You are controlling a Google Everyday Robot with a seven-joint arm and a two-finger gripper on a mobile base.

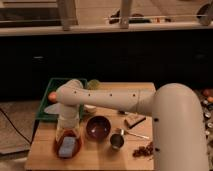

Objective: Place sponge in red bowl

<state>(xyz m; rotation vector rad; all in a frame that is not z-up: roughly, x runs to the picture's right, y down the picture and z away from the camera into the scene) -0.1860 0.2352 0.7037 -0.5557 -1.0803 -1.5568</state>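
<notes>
The sponge, a small pale blue-grey block with soft corners, lies inside the red bowl, a shallow, round, glossy orange-red dish at the near left of the wooden table. The gripper hangs directly over the bowl, its lower end just above or touching the sponge; how far its jaws stand apart, and whether they grip the sponge, cannot be told, since the pale wrist housing blends with them.

Just right of the jaws sits a deeper maroon-brown bowl with a rounded, dull-shiny wall, apart from the red bowl by a narrow strip of bare wood. Further right stands a small metal cup with a thin handle pointing right, and beyond it a scatter of small dark red-brown pieces near the table's front. A dark wedge-shaped item lies behind the cup; what it is cannot be made out.

Left of the jaws the table edge is close, leaving little room on that side. Behind them the smooth white arm crosses the table and hides part of a green tray, with an orange round thing at its left. The arm's bulky base fills the right side, cut off by the frame.
</notes>
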